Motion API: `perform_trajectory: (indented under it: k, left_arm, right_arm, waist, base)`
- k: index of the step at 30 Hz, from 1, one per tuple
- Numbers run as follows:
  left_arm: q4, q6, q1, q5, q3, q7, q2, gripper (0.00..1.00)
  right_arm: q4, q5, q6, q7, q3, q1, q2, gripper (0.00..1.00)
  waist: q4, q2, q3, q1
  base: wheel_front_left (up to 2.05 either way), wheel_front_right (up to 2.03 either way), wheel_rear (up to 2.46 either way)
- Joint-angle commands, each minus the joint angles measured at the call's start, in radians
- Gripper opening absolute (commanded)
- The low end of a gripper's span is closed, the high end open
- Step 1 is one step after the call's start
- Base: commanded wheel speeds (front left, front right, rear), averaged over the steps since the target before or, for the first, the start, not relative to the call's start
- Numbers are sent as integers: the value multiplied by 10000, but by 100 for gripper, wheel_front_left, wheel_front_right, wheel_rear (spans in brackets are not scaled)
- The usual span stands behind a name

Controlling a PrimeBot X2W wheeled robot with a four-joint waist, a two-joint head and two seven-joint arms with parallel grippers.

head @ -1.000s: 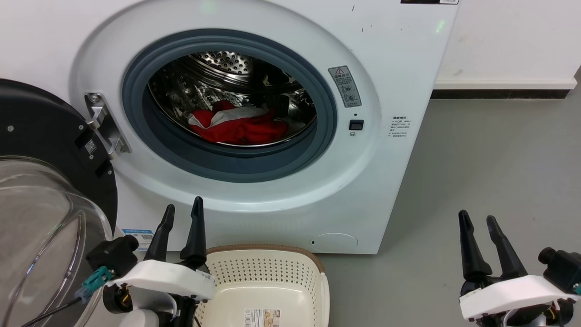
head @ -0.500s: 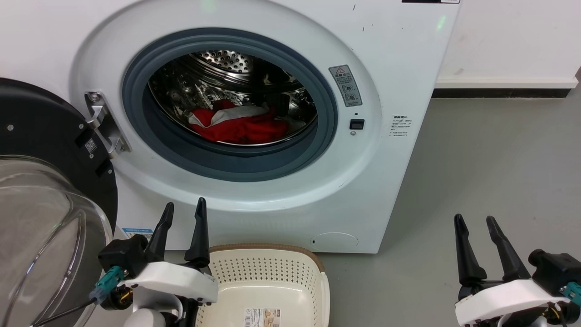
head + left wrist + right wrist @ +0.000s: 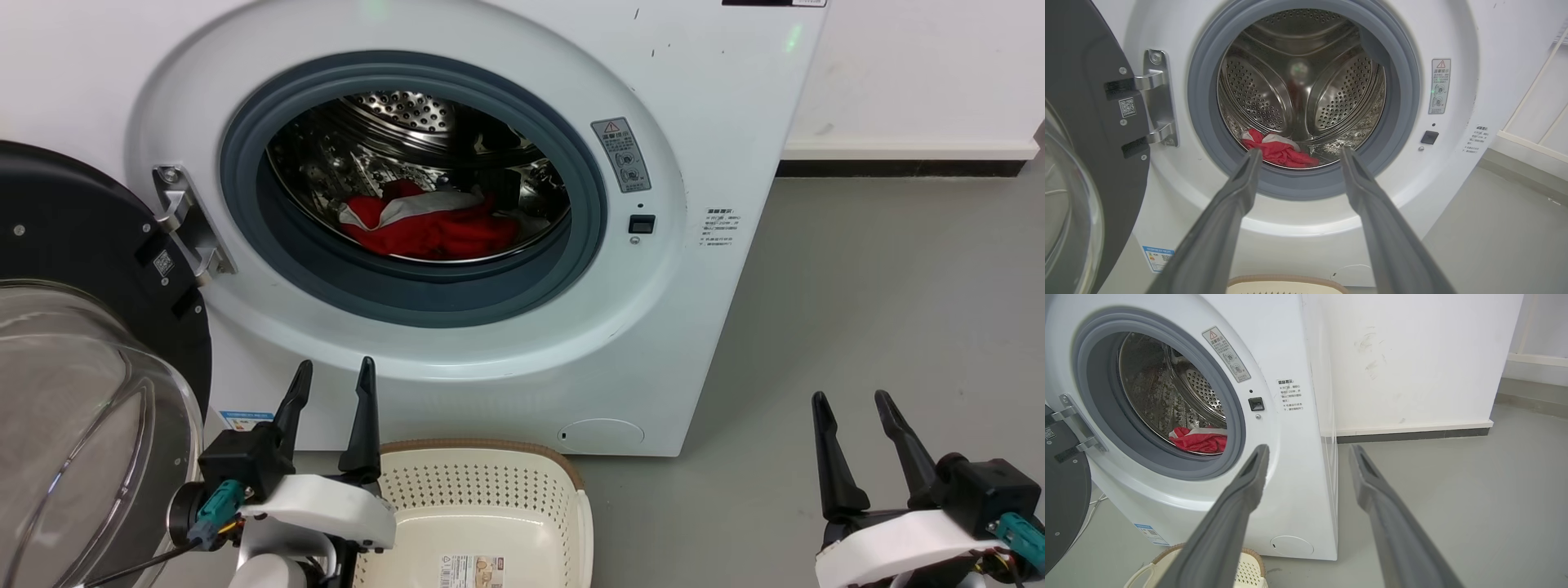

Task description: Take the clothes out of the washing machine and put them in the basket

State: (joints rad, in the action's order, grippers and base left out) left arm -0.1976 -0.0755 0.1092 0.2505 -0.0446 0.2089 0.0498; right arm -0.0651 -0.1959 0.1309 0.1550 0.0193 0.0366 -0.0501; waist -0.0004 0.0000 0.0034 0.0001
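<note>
Clothes [image 3: 433, 233] lay bunched in a red heap with a pale trim band across the top, low at the bottom of the steel drum [image 3: 400, 110], where a loose load would settle under its own weight. Around them the grey seal [image 3: 589, 212] of the washing machine [image 3: 702, 122] stood fully exposed, because the glass door [image 3: 73, 237] was swung wide to the robot's left, leaving the opening free for a reach.

Directly below that opening, close to the machine's front, sat the basket [image 3: 482, 447], holding nothing but a paper label [image 3: 472, 570]. Judging by that placement, a garment pulled out would need only a short drop.

The left gripper [image 3: 335, 365] hovered just beside the basket's left rim, its two fingers spread apart and holding nothing. In its wrist view they framed the red heap, which suggested it was lined up for the reach. The right gripper [image 3: 851, 397] hung well off to the right over the grey floor [image 3: 882, 269], fingers likewise parted and gripping nothing. No garment had yet left the drum.
</note>
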Motion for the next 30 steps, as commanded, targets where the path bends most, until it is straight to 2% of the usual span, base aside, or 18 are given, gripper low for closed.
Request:
perform_trajectory:
  k: [1, 16, 24, 30]
  left_arm:
    - [0, 68, 170, -286, -23, 102, 41, 100]
    - [-220, 191, 213, -1546, -73, 431, 48, 100]
    - [-351, 201, 199, -1839, -40, 574, 30, 100]
    - [-333, 192, 191, -1787, -25, 569, 21, 100]
  right_arm:
    - [115, 287, -2, 90, -3, 58, -5, 100]
    - [198, 1503, -3, 212, -76, 196, -2, 100]
    - [217, 1991, -3, 332, -118, 272, 0, 100]
    - [221, 1922, -3, 334, -159, 269, 0, 100]
  waist:
    - [1, 0, -3, -1]
    - [16, 0, 22, -1]
    - [53, 0, 38, -1]
    - [79, 0, 79, -1]
  base:
    - [0, 0, 0]
    - [0, 0, 0]
    - [0, 0, 0]
    - [0, 0, 0]
